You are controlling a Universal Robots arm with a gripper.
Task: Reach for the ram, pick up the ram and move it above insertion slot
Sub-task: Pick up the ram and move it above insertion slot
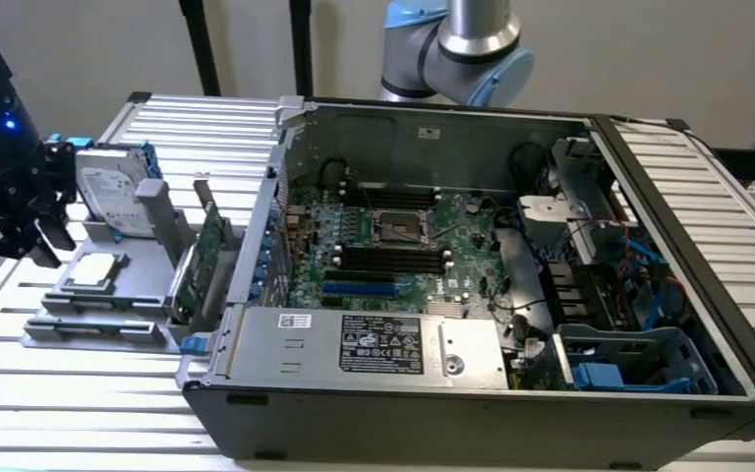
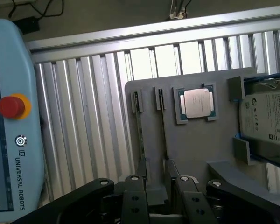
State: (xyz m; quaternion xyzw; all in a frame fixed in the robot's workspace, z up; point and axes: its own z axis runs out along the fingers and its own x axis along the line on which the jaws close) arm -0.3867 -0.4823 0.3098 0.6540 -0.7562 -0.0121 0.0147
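Currently: gripper [image 1: 17, 241] at the exterior view's left edge, over the slatted table [image 1: 76, 413], just beside the hard drive [image 1: 109, 192] and well apart from the computer case [image 1: 483, 413]. Carries a black body with a small blue light lit. Holds nothing. In the wrist view, note the fingers [image 2: 172, 170] parted by a narrow gap, with the tips reaching toward the grey tray [image 2: 200, 149].

Find the ram [image 2: 162, 130] on that tray, seated edge-up in a narrow holder and seen as a thin dark line. Runs parallel to a second board [image 2: 139, 130] in the neighbouring holder, the one nearer the tray's edge. Points its near end at the gap between the fingertips. Touches neither finger. Note the processor chip [image 2: 196, 103] in its pocket just beside the two holders, with the hard drive past it.

Find the insertion slot [image 1: 391, 254] inside the open case, on the green motherboard [image 1: 463, 231]. Lies among several parallel black sockets, between the processor socket [image 1: 397, 228] and the shorter blue slot [image 1: 358, 289]. Sits well apart from both gripper and ram, beyond the case wall.

Note also the pale-blue pendant [image 2: 14, 140] with its red button [image 2: 10, 106], apart from the tray, and the arm's blue-capped joint [image 1: 463, 44] behind the case.
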